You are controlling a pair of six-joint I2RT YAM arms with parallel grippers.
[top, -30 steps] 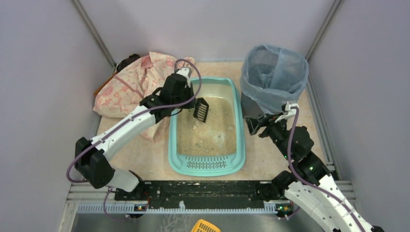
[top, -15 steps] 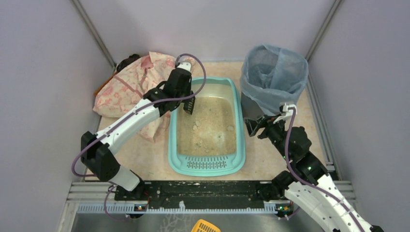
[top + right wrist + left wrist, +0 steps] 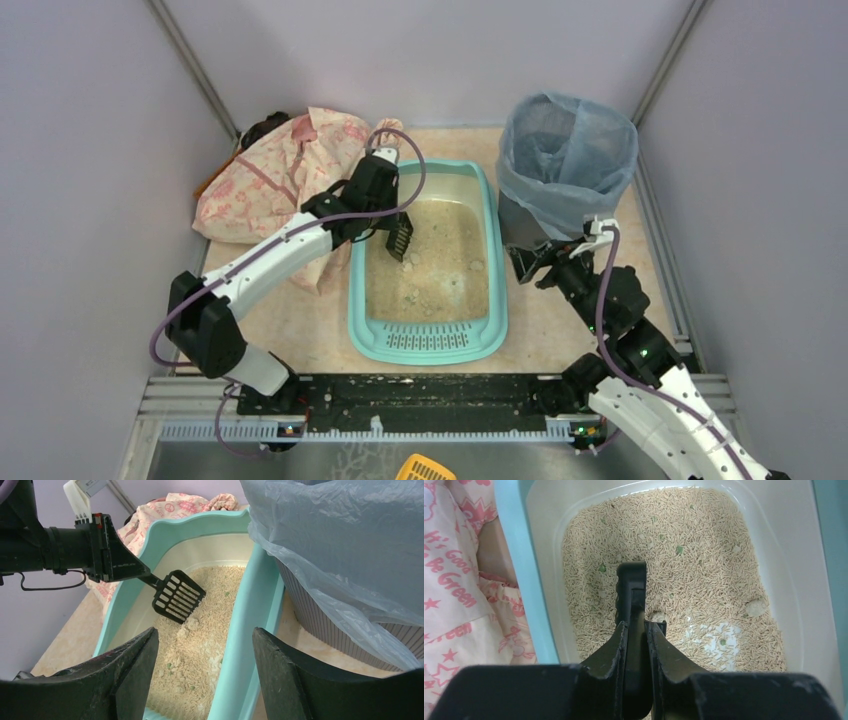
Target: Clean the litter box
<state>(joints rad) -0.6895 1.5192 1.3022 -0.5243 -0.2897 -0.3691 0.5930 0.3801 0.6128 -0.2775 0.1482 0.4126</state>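
Note:
The turquoise litter box (image 3: 355, 300) lies in the middle of the floor, its slotted grille (image 3: 428, 338) at the near end, beige litter and pale clumps (image 3: 410, 262) inside. My left gripper (image 3: 388, 222) is shut on the handle of a black slotted scoop (image 3: 401, 238), held low over the far left of the litter. In the left wrist view the scoop handle (image 3: 632, 587) sits between the fingers (image 3: 613, 647), with a clump (image 3: 756, 607) to the right. In the right wrist view the scoop (image 3: 178, 596) hovers just above two clumps (image 3: 191, 625). My right gripper (image 3: 535, 262) is open and empty, right of the box.
A grey bin lined with a blue bag (image 3: 566, 160) stands at the back right, close to my right gripper. A pink patterned cloth (image 3: 270, 180) lies left of the box. A yellow scoop (image 3: 425, 468) shows at the bottom edge, below the rail.
My left gripper swung the scoop left toward the box's far left corner, then lowered it down and slightly right toward the litter. My right gripper has barely moved.

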